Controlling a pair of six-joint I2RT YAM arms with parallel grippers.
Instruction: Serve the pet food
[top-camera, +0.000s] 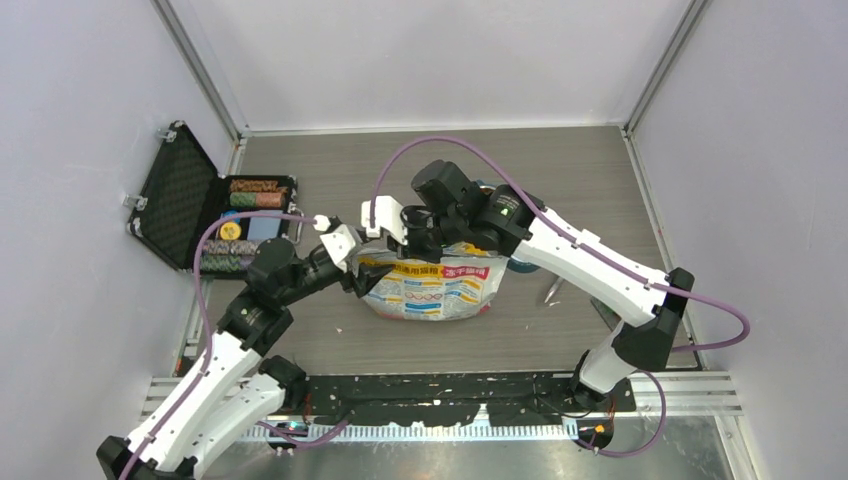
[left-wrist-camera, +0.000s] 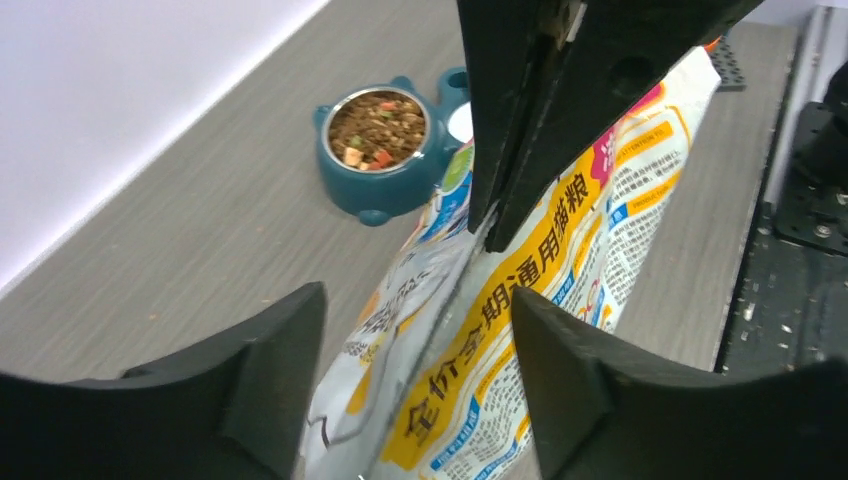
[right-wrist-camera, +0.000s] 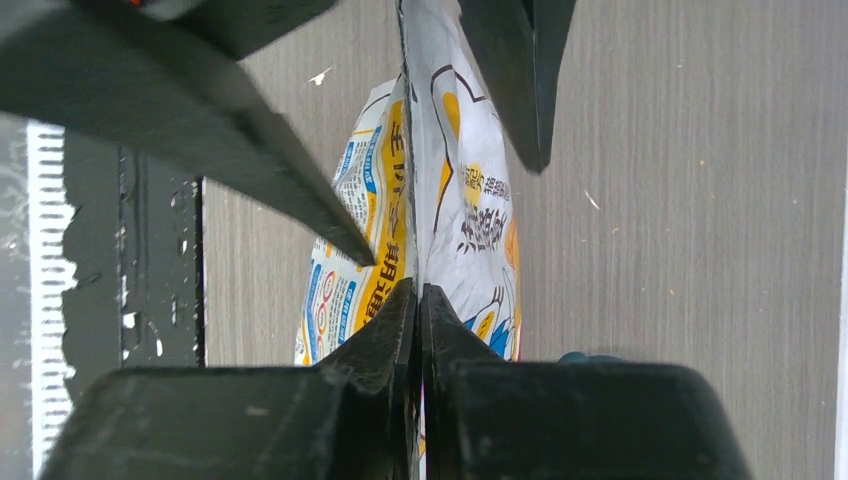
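Observation:
The pet food bag, white with yellow and blue print, stands upright mid-table. My right gripper is shut on the bag's top seam, pinching it from above. My left gripper is open, with one finger on each side of the bag's upper edge at its left end; neither finger presses it. Brown pet food with a few coloured bits fills a teal bowl behind the bag.
An open black case of poker chips sits at the far left. A small metal object lies on the table to the right of the bag. The teal bowl is mostly hidden under my right arm. A black rail runs along the near edge.

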